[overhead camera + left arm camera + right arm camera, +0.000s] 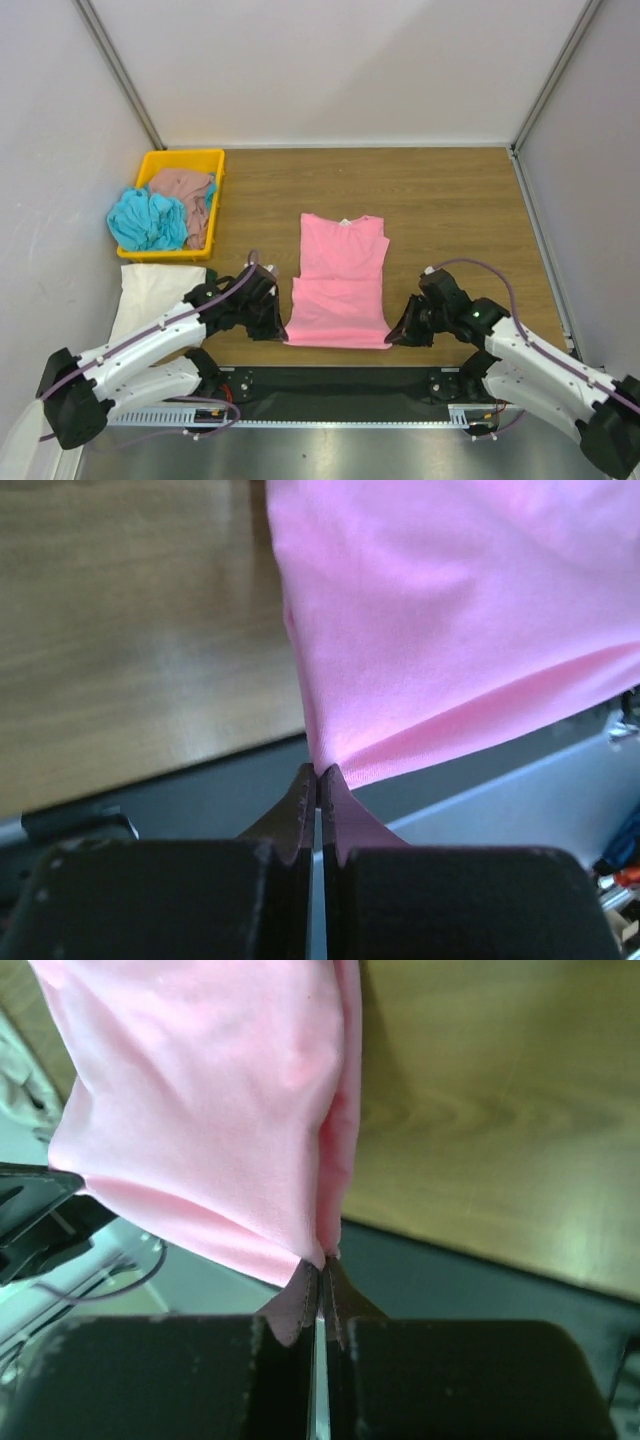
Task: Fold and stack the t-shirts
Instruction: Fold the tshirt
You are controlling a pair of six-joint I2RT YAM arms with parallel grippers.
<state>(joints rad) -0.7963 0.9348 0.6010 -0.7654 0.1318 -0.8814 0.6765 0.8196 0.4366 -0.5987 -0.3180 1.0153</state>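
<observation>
The pink t-shirt point(338, 282) lay near the middle of the desk point(450, 210) with its near end lifted. Its long axis ran from the near edge toward the far wall, with the neck pointing away from the arms and the hem nearest them. The left tool point(275, 322) was closed on the hem's near left corner, with pink cloth pinched between its fingertips. The right tool point(398, 335) was clamped the same way on the near right corner. Both corners were held up in the air, above the near edge of the wood. To the left, beside the left arm, a cream-white t-shirt point(150, 290) lay on the desk. Beyond it stood a yellow tray point(180, 160) holding a crumpled turquoise t-shirt point(148, 220) and a brown-pink t-shirt point(185, 190). Nothing lay between the pink t-shirt and the far wall.
</observation>
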